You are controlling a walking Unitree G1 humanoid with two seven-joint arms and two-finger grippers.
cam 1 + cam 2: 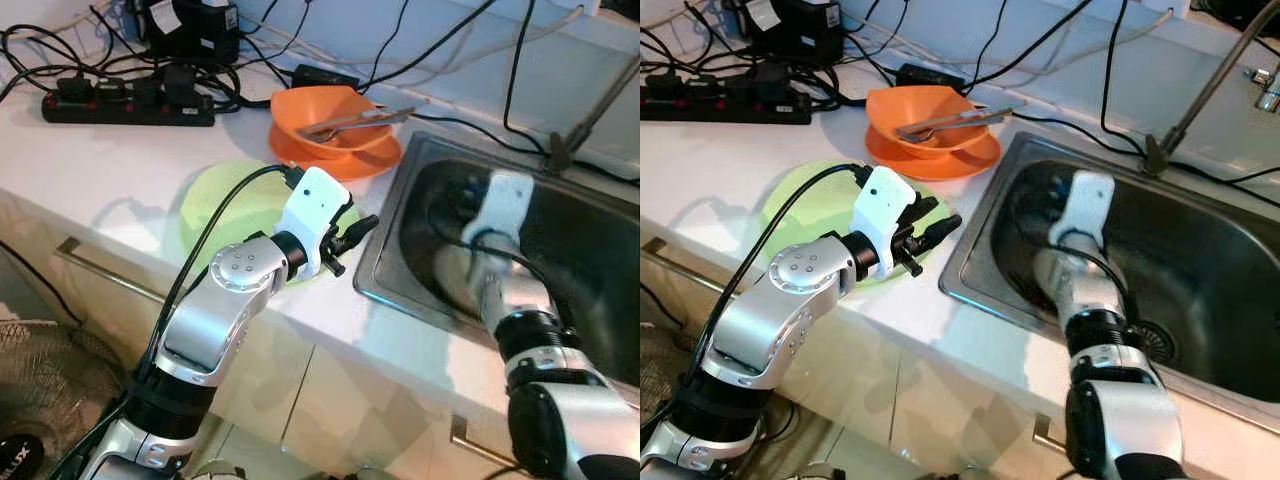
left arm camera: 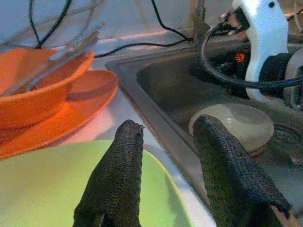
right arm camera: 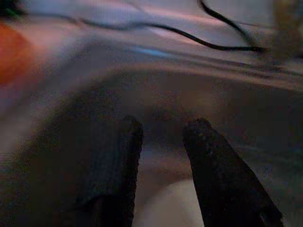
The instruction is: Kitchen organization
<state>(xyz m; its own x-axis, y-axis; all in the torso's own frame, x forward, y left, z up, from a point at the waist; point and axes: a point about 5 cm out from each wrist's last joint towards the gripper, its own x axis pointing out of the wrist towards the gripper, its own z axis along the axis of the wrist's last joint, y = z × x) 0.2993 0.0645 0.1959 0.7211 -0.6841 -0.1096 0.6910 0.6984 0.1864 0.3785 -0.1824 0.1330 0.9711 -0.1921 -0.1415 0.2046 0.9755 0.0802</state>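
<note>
A light green plate (image 1: 215, 205) lies on the white counter beside the sink (image 1: 385, 292). My left gripper (image 2: 168, 132) hovers open over the plate's edge nearest the sink, holding nothing. An orange bowl (image 1: 320, 110) with metal utensils (image 1: 355, 120) in it sits on an orange plate (image 1: 378, 160) behind the green plate. A pale round dish (image 2: 236, 123) rests in the sink basin. My right gripper (image 3: 163, 125) is over the basin at about rim height, open, well above that dish (image 3: 170, 203).
A black power strip (image 1: 120, 105) and many cables crowd the back of the counter. The faucet (image 1: 1200, 100) stands behind the sink. Cabinet fronts with a metal handle (image 1: 90, 265) run below the counter, and a fan (image 1: 40, 390) stands on the floor at left.
</note>
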